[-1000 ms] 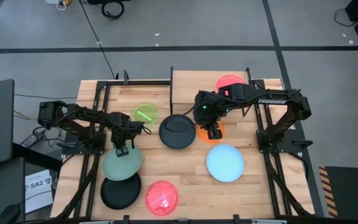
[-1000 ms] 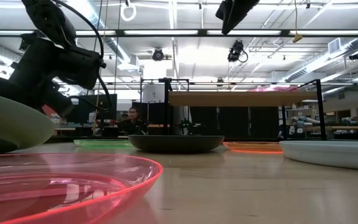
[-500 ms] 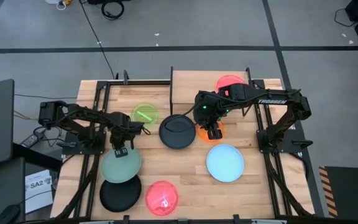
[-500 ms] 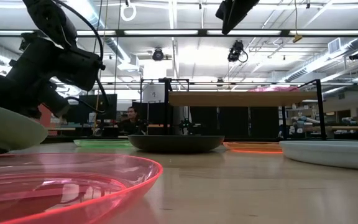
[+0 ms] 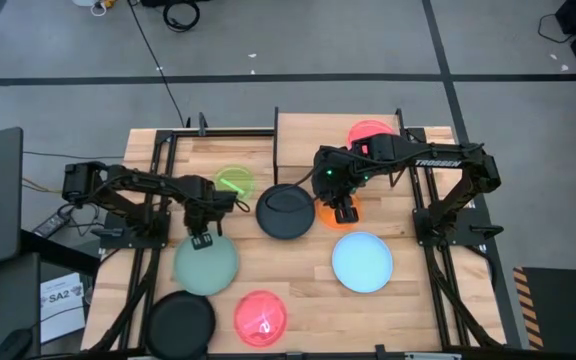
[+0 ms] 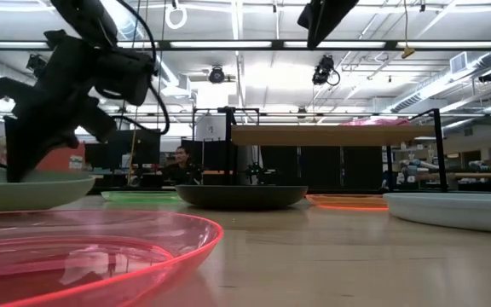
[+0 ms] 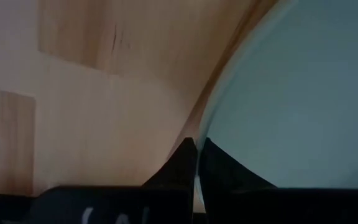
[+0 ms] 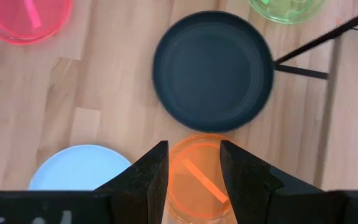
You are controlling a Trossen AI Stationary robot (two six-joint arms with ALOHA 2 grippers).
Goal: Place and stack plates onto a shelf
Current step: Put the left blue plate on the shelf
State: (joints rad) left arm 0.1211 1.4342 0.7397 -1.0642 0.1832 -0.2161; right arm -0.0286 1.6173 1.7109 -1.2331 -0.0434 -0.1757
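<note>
Wooden table [image 5: 298,275] — scattered plates; shelf [image 5: 313,135] — red plate [image 5: 371,131].

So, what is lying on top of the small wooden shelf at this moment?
Only one plate shows on the shelf: a red plate near its right end. The right arm crosses over part of that end, so what lies under it cannot be seen.

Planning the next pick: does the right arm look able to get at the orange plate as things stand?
Probably yes. The right hand hangs open right above the orange plate, which lies bare on the table beside the black plate, with nothing over it.
</note>
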